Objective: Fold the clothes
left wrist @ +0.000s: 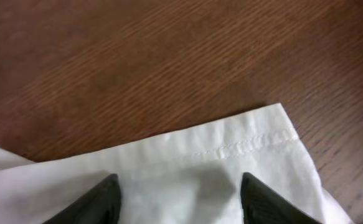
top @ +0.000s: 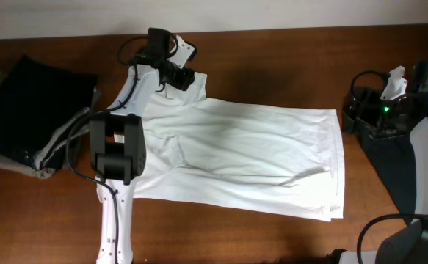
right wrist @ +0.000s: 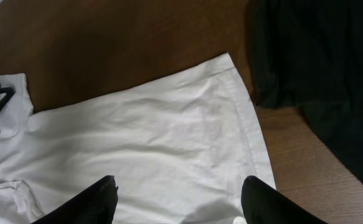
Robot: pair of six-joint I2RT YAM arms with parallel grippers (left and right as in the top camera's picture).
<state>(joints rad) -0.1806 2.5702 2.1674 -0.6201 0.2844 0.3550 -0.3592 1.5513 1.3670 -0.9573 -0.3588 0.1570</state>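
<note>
The clothes here are chiefly a white shirt (top: 250, 147), spread flat and wrinkled across the middle of the table. Its stitched hem corner (left wrist: 256, 146) shows in the left wrist view. My left gripper (top: 180, 75) (left wrist: 178, 182) hovers over the shirt's far left corner, open, with white fabric lying below the gap and nothing pinched. My right gripper (top: 353, 110) (right wrist: 178, 185) is open above the shirt's right hem (right wrist: 246, 118), holding nothing. A dark shirt (top: 393, 172) (right wrist: 318, 56) lies at the right, partly under my right arm.
A pile of folded dark and grey cloth (top: 30, 110) sits at the table's left end. The left arm's body (top: 117, 150) lies over the shirt's left part. Bare brown wood (left wrist: 169, 62) runs along the far edge, with cables near the right arm (top: 368, 81).
</note>
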